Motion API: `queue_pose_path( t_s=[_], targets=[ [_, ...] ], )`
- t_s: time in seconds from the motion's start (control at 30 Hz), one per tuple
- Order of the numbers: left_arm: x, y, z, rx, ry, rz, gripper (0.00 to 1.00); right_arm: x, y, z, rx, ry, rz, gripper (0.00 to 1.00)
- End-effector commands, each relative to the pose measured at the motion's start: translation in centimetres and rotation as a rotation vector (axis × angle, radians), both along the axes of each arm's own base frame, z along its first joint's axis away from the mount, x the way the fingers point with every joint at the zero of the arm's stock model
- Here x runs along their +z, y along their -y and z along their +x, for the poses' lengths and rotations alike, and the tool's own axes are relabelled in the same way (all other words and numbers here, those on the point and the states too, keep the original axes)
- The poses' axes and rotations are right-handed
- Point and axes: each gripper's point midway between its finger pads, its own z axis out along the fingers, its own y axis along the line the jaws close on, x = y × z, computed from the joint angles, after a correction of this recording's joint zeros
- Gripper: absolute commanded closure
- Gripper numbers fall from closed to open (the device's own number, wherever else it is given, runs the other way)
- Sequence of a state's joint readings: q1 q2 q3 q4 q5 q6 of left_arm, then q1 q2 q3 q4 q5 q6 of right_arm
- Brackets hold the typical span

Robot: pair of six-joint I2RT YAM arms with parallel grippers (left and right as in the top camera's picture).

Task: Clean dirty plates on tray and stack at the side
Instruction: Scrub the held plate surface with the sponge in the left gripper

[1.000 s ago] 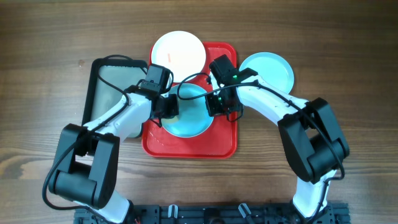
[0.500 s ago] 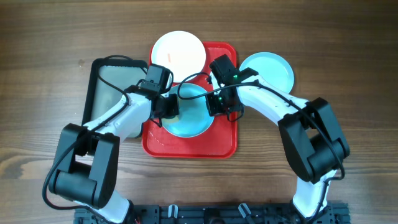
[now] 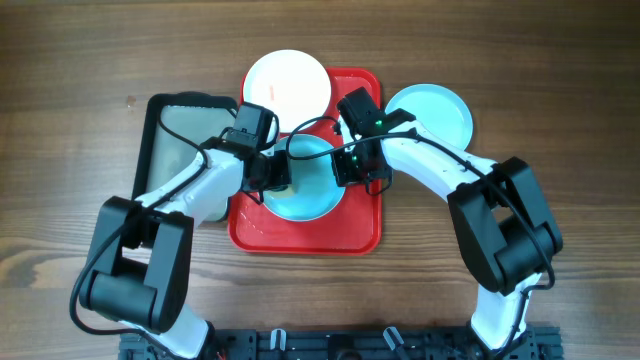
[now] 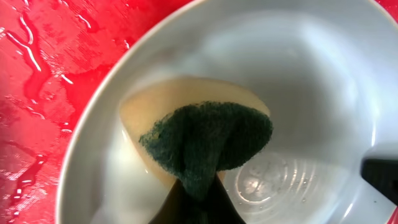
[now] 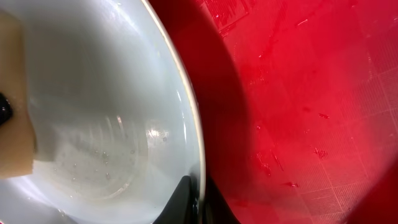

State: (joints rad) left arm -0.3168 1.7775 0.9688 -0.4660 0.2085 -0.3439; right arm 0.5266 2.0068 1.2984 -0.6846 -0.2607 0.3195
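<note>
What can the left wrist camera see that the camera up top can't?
Only the left wrist view shows the sponge up close, green scrubby side facing the camera, pinched in the left end effector. Only the overhead view shows the white plate, the second blue plate beside the tray, and the grey tray. Both show the light blue plate on the red tray.

1. Tray (image 3: pixel 350 235): bright red, faint grid texture close up.
2. Centre plate (image 3: pixel 310 200): light blue; reads paler, possibly from glare, at the wrist cameras.
3. Rear plate (image 3: pixel 295 80): white, small red mark.
4. Right plate (image 3: pixel 430 110): plain light blue.
5. Sponge (image 4: pixel 205 140): cream-yellow, dark green scouring face.
6. Side tray (image 3: pixel 178 130): grey, black rim.
7. Table (image 3: pixel 60 150): brown wood grain.
</note>
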Motion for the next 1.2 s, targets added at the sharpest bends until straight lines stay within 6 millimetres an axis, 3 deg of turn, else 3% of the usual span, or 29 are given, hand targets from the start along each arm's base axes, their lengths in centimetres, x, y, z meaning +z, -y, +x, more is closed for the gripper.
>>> queue_pose_path(
  t_s=[0.0,0.2,1.0,1.17],
  targets=[
    [-2.1,2.4,-2.5,-0.04,-0.096,-0.049,0.96,0.5,-0.6,-0.3,0.041,0.011,0.012,0.96],
    [-2.0,3.5,-2.6,-0.068,-0.081,-0.053,0.96,0.5,-0.6,-0.3,0.041,0.011,0.011,0.96],
    [-1.9,3.6,-2.4,0.005,-0.098,-0.071,0.96,0.5,-0.6,-0.3,0.041,0.011,0.012,0.96],
    [-1.9,4.4,-2.7,-0.004,-0.097,-0.075,0.96,0.5,-0.6,-0.3,0.041,0.012,0.012,0.96]
  ],
)
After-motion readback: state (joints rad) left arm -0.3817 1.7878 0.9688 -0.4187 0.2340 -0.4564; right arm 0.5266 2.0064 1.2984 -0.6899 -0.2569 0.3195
